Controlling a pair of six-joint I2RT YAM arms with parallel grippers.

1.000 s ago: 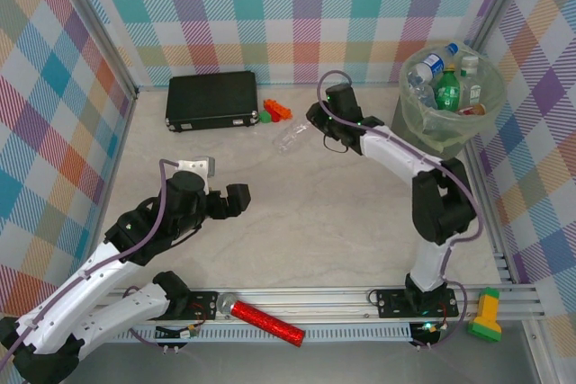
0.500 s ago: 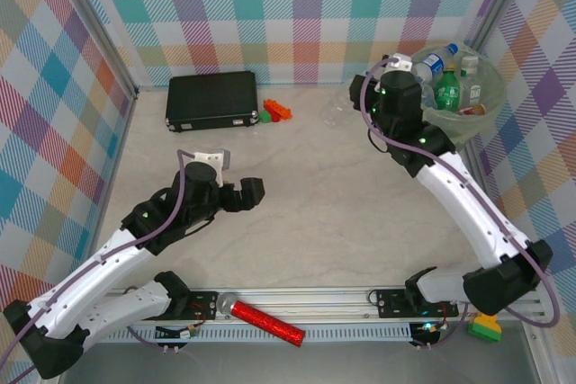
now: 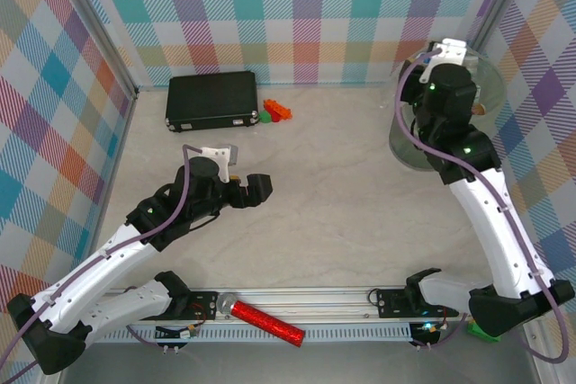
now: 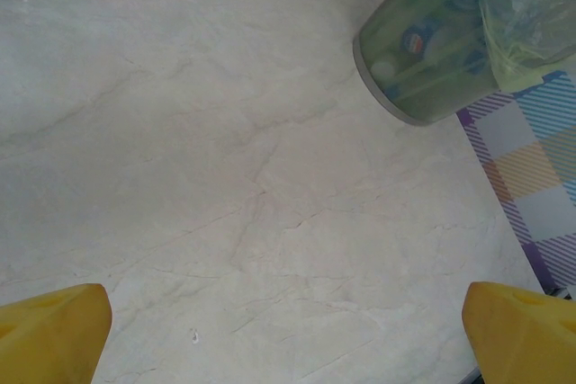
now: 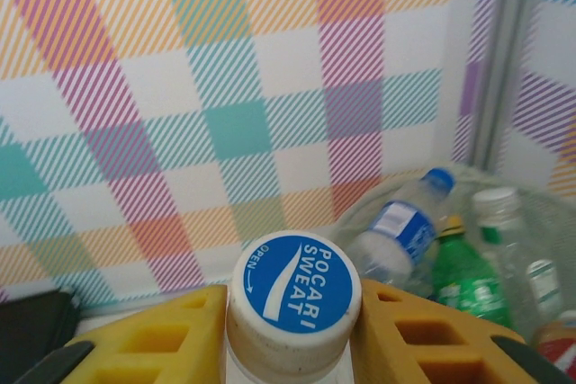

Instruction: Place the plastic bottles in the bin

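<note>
- Pinching a bottle: right gripper (image 5: 293, 334) has its yellow fingers (image 5: 153, 341) pressed vs. both sides of the held bottle (image 5: 294, 292), just under the cap. Bottle tipped well over, lower centre of the right wrist view.
- Cap is white w/ a round blue "POCARI SWEAT" sticker on top. Body cut off by the bottom frame edge, so colour/label can't be told.
- Top view: right arm (image 3: 493, 222) stretched toward upper right, its wrist overlapping the bin (image 3: 402, 146) in frame. Can't tell from there whether the held bottle is over the opening or just beside the rim.
- Bin stands in the upper-right corner of the table (image 3: 342, 213), next to the plaid walls. Pale green bag liner.
- Right wrist view, right half, beyond the held bottle: bottles lying in the bin. Clear bottle (image 5: 400, 222) w/ blue cap + blue label, green bottle (image 5: 463, 283), white-capped bottle (image 5: 499, 213). Small red-orange bit at the lower-right corner, not identifiable.
- Left gripper (image 3: 258, 190): jaws spread wide, nothing between them. Sits centre-left in the top view, over bare table, well apart from the bin.
- Left wrist view: yellow fingertips (image 4: 49, 330) at the lower-left and lower-right corners, plain table between. Bin at upper right of that frame, blue-labelled bottles dimly visible through the liner.
- Other items, top view: black case (image 3: 212, 99) upper left. Toy bricks (image 3: 277, 112) just right of it. Red glittery cylinder (image 3: 265, 321) on the rail, bottom centre.
</note>
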